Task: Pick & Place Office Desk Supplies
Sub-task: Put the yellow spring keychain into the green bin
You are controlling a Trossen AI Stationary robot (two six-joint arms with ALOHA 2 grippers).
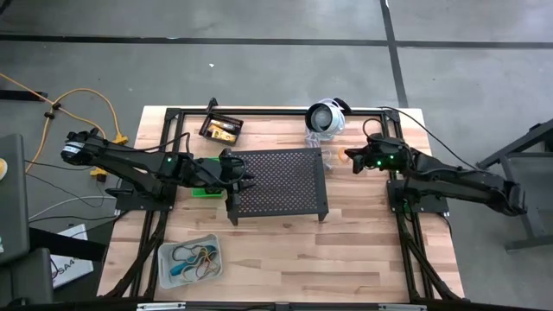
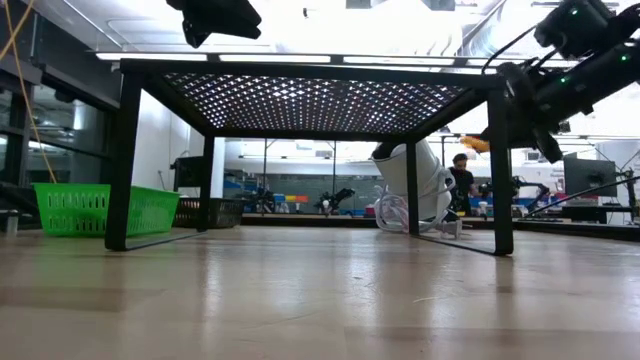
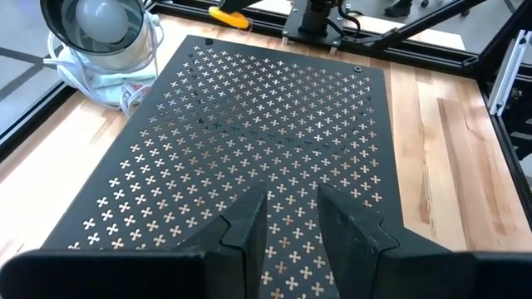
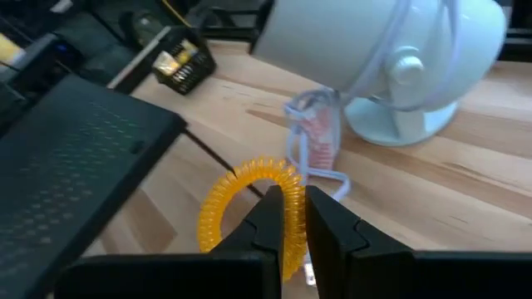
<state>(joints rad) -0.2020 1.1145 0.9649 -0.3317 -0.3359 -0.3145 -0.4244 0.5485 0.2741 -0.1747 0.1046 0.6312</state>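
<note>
One yellow coiled loop [image 4: 249, 203] sits pinched in the right tool [image 4: 287, 220]; left tool [image 3: 291, 224] parted, empty.

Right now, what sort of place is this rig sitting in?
Probably a robotics lab or workshop, not a real office. The wooden table stands on bare concrete floor marked with dark lines, cables trail beside it, and the low view shows a big open room with workbenches and a person behind.
</note>
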